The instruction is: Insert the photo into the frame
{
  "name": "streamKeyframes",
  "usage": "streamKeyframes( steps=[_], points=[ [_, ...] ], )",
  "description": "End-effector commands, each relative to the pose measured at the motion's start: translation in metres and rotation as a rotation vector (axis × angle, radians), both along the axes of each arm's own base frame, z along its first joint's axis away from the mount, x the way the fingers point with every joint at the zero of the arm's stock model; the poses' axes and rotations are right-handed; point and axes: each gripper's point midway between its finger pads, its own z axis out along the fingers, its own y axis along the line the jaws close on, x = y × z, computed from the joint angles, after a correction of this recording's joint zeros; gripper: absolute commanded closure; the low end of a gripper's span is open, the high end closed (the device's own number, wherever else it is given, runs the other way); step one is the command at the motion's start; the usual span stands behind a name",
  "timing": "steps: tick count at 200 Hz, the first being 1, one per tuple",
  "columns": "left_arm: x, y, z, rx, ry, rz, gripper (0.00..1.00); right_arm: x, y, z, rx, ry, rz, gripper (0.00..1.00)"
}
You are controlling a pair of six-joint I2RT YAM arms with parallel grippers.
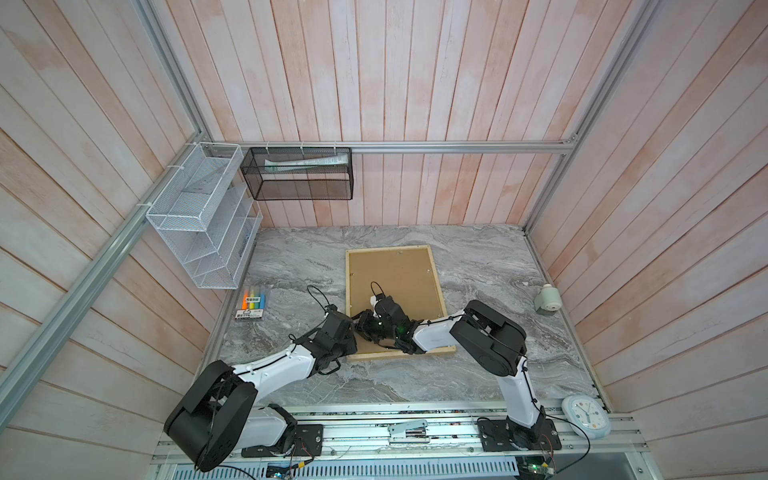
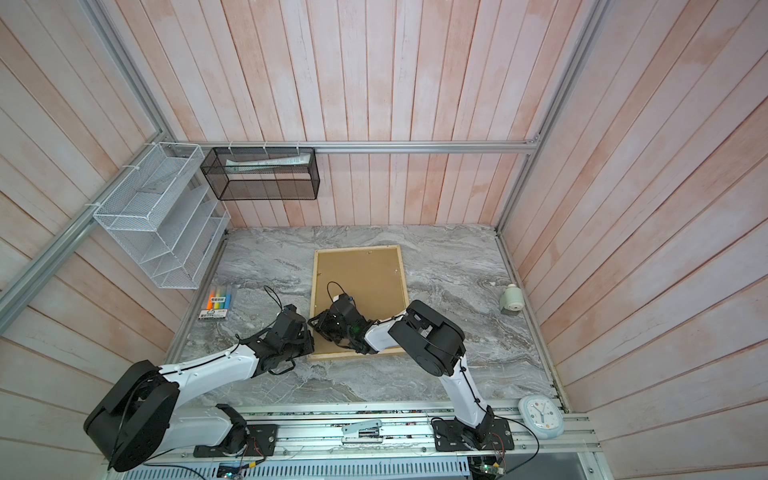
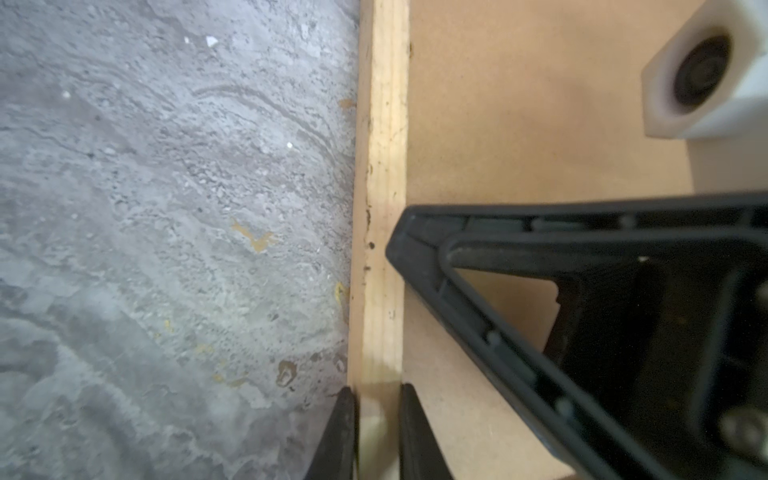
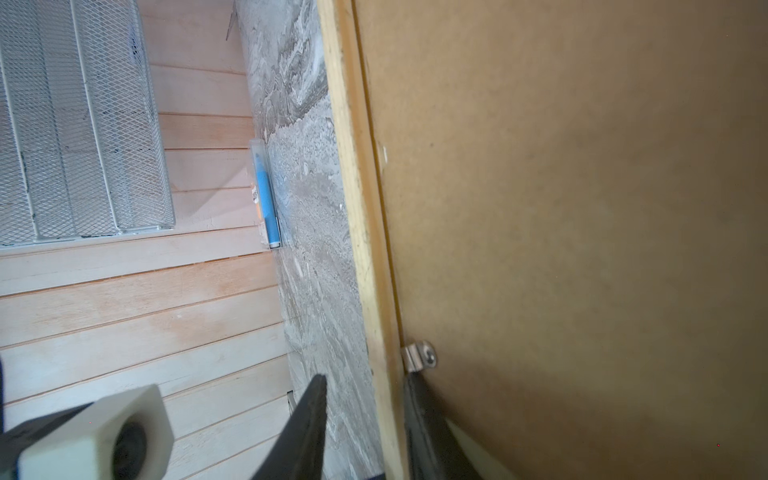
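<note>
The frame point(image 1: 439, 291) point(image 2: 357, 248) of pale wood lies back side up on the marble table, with a brown backing board point(image 1: 395, 278) point(image 2: 361, 278) lying in it. The photo is hidden. My left gripper point(image 3: 377, 390) point(image 1: 351, 336) is shut on the frame's left strip point(image 3: 384, 166). Just beyond it my right gripper point(image 4: 365, 378) point(image 1: 354, 318) stands open astride the same strip point(image 4: 353, 187). One of its fingers rests on the board beside a small metal clip point(image 4: 419, 356), and the other is out over the table, apart from the wood.
A pack of highlighters point(image 1: 252, 302) lies left of the frame. A white wire rack point(image 1: 203, 216) and a black mesh basket point(image 1: 299, 174) hang on the walls. A pale green device point(image 1: 547, 300) stands at the right. A clock point(image 1: 586, 415) and a stapler point(image 1: 407, 428) are at the front rail.
</note>
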Motion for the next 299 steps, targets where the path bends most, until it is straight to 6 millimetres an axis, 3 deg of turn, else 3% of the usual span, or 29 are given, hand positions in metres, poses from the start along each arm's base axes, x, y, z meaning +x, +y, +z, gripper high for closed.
streamKeyframes(
  steps=[1, 299],
  points=[
    [-0.016, -0.005, -0.005, -0.042, 0.065, -0.016, 0.9, 0.012, -0.025, -0.052, -0.154, 0.038, -0.088, 0.66],
    [-0.015, -0.005, -0.001, -0.036, 0.063, -0.021, 0.91, 0.029, -0.06, -0.07, -0.203, 0.058, -0.172, 0.66]
  ],
)
